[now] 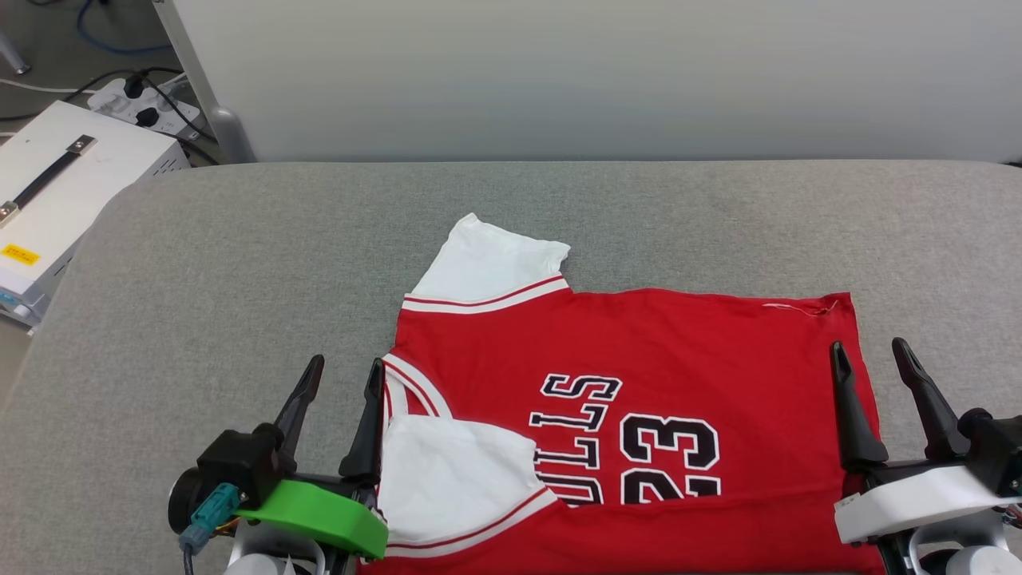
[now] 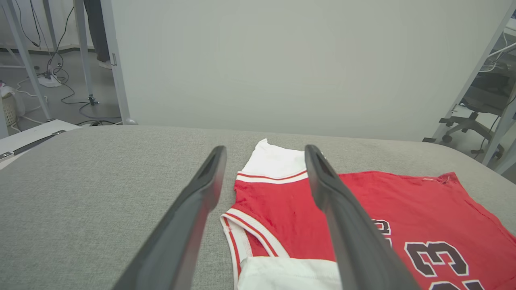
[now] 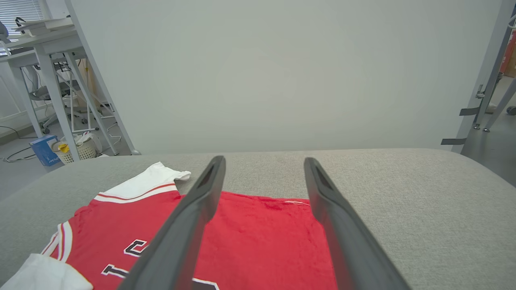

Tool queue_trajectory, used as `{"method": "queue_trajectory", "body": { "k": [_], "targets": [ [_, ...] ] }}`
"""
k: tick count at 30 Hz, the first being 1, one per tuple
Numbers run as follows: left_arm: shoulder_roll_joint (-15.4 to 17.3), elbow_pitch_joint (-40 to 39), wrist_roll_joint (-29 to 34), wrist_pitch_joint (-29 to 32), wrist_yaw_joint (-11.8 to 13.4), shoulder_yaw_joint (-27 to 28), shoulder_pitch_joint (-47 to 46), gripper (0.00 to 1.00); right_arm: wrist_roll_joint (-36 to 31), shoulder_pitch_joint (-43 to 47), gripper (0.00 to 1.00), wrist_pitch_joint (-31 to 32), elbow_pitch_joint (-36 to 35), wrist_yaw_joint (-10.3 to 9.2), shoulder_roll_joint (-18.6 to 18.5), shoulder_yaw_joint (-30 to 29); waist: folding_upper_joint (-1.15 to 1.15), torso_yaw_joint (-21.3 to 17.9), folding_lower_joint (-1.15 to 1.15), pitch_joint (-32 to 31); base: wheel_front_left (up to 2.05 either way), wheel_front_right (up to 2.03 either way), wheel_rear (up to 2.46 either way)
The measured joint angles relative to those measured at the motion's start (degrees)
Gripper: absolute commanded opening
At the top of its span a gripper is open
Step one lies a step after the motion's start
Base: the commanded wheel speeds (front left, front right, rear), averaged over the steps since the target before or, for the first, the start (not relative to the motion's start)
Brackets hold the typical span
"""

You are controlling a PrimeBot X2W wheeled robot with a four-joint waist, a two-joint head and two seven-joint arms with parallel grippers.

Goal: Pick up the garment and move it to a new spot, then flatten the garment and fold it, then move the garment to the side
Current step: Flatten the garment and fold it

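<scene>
Head view: grey fabric-covered surface with rounded corners, backed by a pale upright panel. On the floor past the far left corner, a white case with a black handle, and a power strip with plugs in it. Around the edges of the wrist views, a grey room floor, metal-legged desks, a blue box, a basket and an office chair.

Spread print-up along the near edge, from the middle toward the right: the garment, red, collar pointing left and hem pointing right. Far sleeve white, laid out flat, edged in red-white trim. Near sleeve folded over the chest, hiding part of the black, white-outlined "BULLS"; "23" showing in full.

Left gripper spread wide and empty, just beside the collar. Right gripper likewise released and empty, astride the hem edge, one finger over red cloth and the other over bare grey.
</scene>
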Motion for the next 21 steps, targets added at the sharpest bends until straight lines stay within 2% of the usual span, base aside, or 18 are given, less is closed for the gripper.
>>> {"method": "queue_trajectory", "body": {
  "k": [7,15,18,21],
  "targets": [
    [-1.45,1.57,1.42,0.01,-1.36,1.74,-0.07,1.0,0.0,-0.09,1.0,-0.05,0.67,0.0,0.03,0.13,0.0,-0.36,0.0,0.48,0.0,0.0,0.0],
    [-1.44,1.43,2.83,0.01,-1.96,2.29,-1.34,1.0,0.01,-1.43,1.0,-0.47,0.49,0.0,-0.02,1.23,0.0,-1.18,0.0,2.83,0.0,0.0,0.0],
    [0.46,2.8,2.76,0.11,-2.05,0.44,-4.34,1.0,0.0,-3.01,1.0,-0.42,-0.21,0.0,-0.02,1.68,0.0,-1.78,0.0,4.55,0.0,0.0,0.0],
    [3.6,3.5,0.27,2.77,-2.27,-2.69,-9.75,1.0,-0.01,-4.54,1.0,-0.42,-0.85,0.0,-0.02,2.03,0.0,-2.54,0.0,6.61,0.0,0.0,0.0]
  ]
}}
